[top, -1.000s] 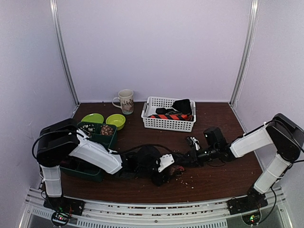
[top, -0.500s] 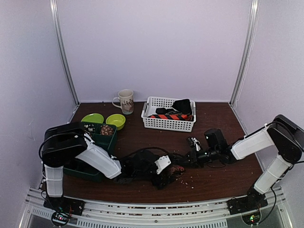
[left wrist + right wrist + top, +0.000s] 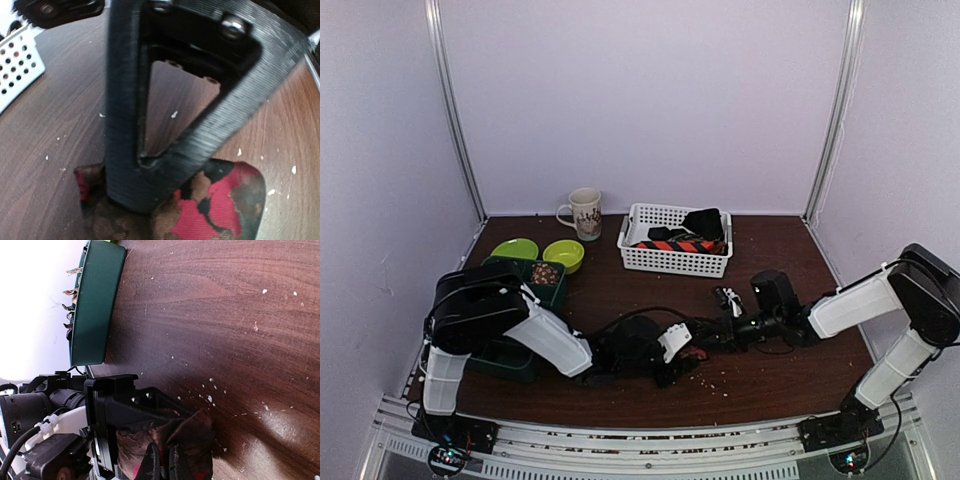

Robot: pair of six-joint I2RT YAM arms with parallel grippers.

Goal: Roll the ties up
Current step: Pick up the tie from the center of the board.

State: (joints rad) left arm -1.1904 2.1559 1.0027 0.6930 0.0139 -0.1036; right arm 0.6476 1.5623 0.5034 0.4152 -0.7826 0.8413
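A brown tie with red patches (image 3: 695, 353) lies bunched on the table between both grippers. My left gripper (image 3: 672, 362) reaches in from the left. In the left wrist view one black finger (image 3: 125, 125) presses down on the tie's fabric (image 3: 215, 205), and the other finger is out of frame. My right gripper (image 3: 714, 342) comes from the right; its jaws (image 3: 164, 462) are shut, pinching a fold of the tie (image 3: 200, 432). In the white basket (image 3: 650, 262) lie an orange-and-navy striped tie (image 3: 686, 244) and a black one (image 3: 705, 222).
A dark green tray (image 3: 554, 291) at the left holds rolled ties (image 3: 545, 272); it also shows as the green tray (image 3: 95, 305) in the right wrist view. Behind it stand two lime bowls (image 3: 515, 248) and a mug (image 3: 585, 213). White crumbs dot the wood.
My left arm has swung its upper link to the right and the left gripper has shifted slightly right, its jaws closing in on the tie. The right arm has hardly moved.
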